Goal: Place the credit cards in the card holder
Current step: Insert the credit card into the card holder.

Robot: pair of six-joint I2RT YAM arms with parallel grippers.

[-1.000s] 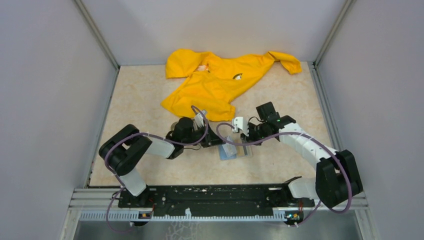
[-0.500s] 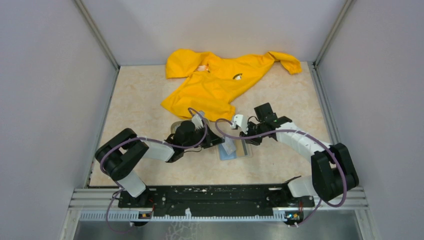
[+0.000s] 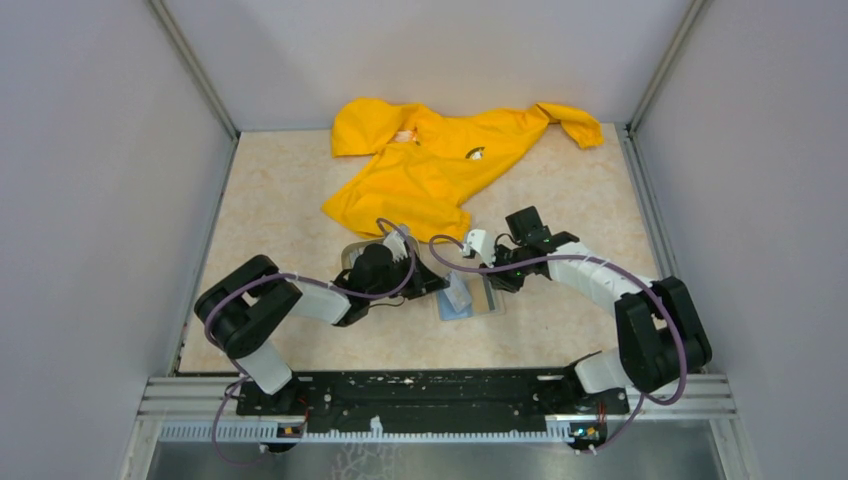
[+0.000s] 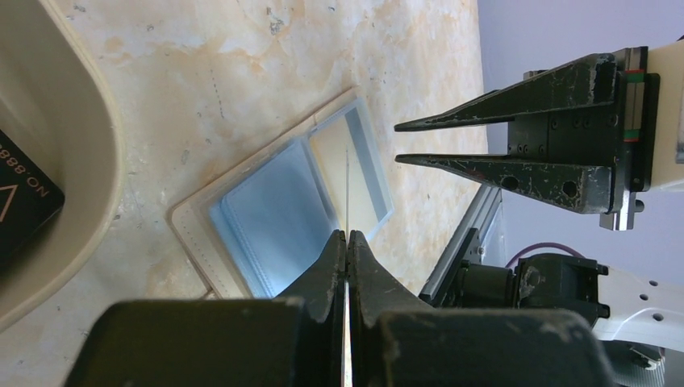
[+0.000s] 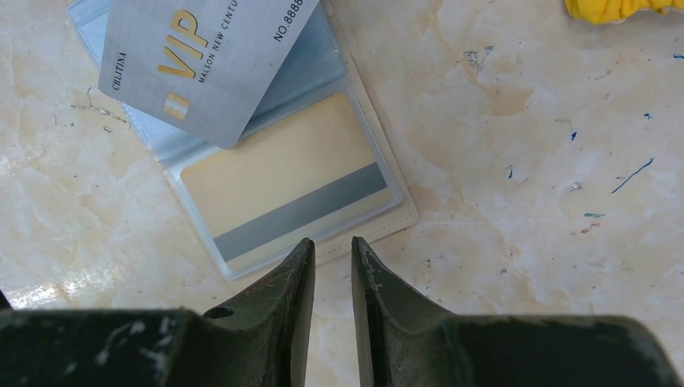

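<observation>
The card holder (image 5: 379, 222) lies open on the table, its bluish clear pockets up; one pocket holds a beige card with a grey stripe (image 5: 282, 189). My left gripper (image 4: 348, 234) is shut on a silver credit card (image 5: 202, 64), seen edge-on as a thin line (image 4: 347, 185), slanting over the holder (image 4: 274, 218). My right gripper (image 5: 332, 242) hovers at the holder's near rim, jaws slightly open, nothing between them. In the top view the grippers (image 3: 440, 280) (image 3: 487, 277) are at opposite ends of the holder (image 3: 482, 302).
A beige oval tray (image 4: 81, 161) with a dark card (image 4: 20, 201) in it sits left of the holder, partly under my left arm (image 3: 350, 255). A yellow garment (image 3: 440, 165) is spread across the back of the table. Grey walls enclose three sides.
The right gripper's jaws have parted a little and that arm's elbow has swung inward. The left gripper has edged toward the holder with its card.
</observation>
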